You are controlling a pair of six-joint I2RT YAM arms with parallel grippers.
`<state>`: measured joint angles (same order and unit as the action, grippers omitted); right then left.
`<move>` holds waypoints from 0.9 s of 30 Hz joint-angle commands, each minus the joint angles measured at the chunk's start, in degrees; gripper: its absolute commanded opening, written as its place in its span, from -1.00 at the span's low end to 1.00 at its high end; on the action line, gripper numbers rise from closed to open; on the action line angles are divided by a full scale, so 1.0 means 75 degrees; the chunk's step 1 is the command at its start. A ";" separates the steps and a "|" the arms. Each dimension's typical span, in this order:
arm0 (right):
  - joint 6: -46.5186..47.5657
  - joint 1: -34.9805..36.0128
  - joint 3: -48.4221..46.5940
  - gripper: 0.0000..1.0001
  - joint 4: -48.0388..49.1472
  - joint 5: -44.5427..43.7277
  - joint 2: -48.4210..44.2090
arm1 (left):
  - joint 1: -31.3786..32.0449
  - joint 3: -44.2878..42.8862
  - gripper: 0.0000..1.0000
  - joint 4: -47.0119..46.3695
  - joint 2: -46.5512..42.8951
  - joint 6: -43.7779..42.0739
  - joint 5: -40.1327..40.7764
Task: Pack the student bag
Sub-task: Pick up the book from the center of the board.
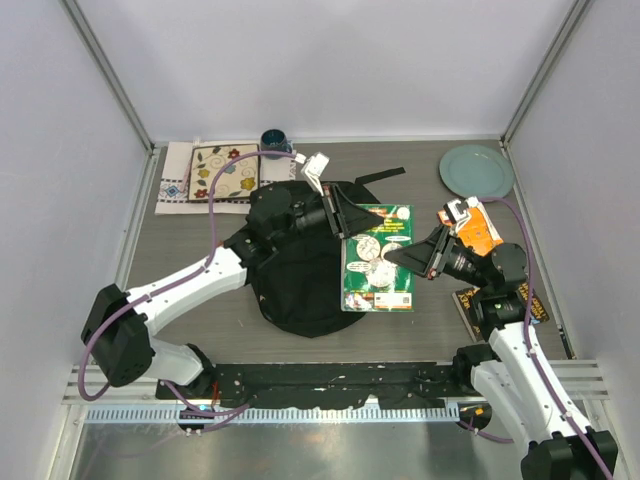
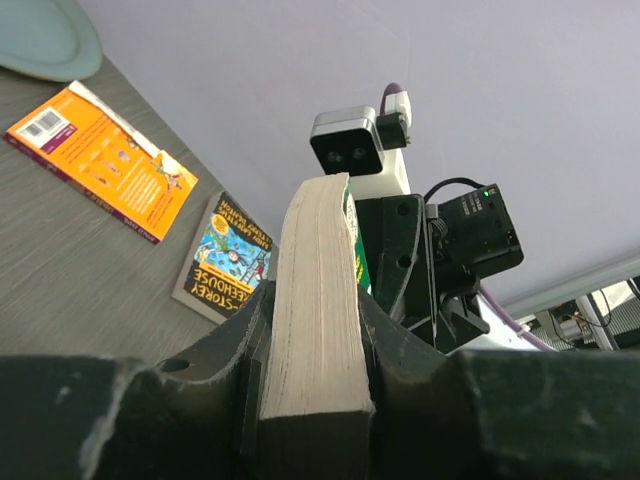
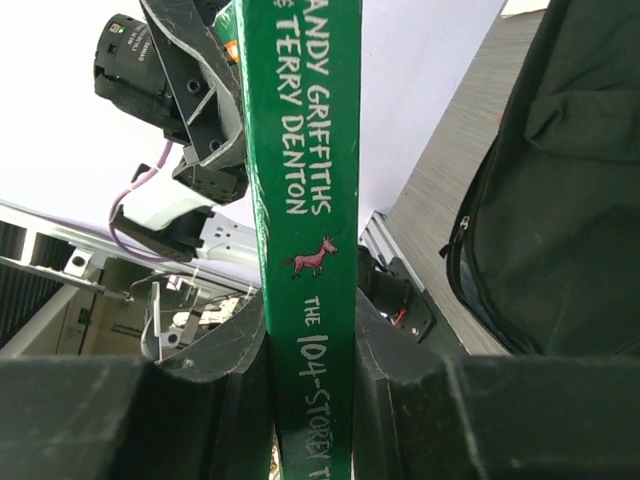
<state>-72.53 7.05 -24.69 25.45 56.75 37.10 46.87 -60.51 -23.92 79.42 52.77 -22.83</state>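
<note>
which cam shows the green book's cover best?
Top external: the green book shows most of its cover there, at the right edge of the student bag. Left wrist gets only its page edge; right wrist only the lettered spine.

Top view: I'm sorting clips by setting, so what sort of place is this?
Probably a robot test cell: plain white walls box in a grey table, a left arm and right arm are bolted at its near edge, and a backpack, green book and plate serve as props.
</note>
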 commanded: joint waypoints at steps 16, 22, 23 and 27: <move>0.1976 0.0255 0.0125 0.70 -0.5903 -0.3324 -0.2239 | -0.0308 0.2149 -1.00 0.0755 -0.3065 0.1247 0.5550; 0.1409 0.0606 0.0549 0.71 -0.5083 -0.3453 -0.2311 | -0.0308 0.2327 -1.00 0.0036 -0.2750 0.1751 0.5704; 0.1328 0.0677 0.0561 0.71 -0.4988 -0.3535 -0.2252 | -0.0308 0.2268 -1.00 0.0037 -0.2668 0.1799 0.5669; 0.1047 0.1344 0.0620 0.71 -0.4204 -0.4109 -0.1715 | -0.0308 0.2536 -1.00 -0.0687 -0.2515 0.2033 0.5774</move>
<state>-61.17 13.41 -20.01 -15.22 30.48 21.23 44.56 -40.91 -15.92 60.73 63.48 17.69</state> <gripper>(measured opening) 0.856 0.312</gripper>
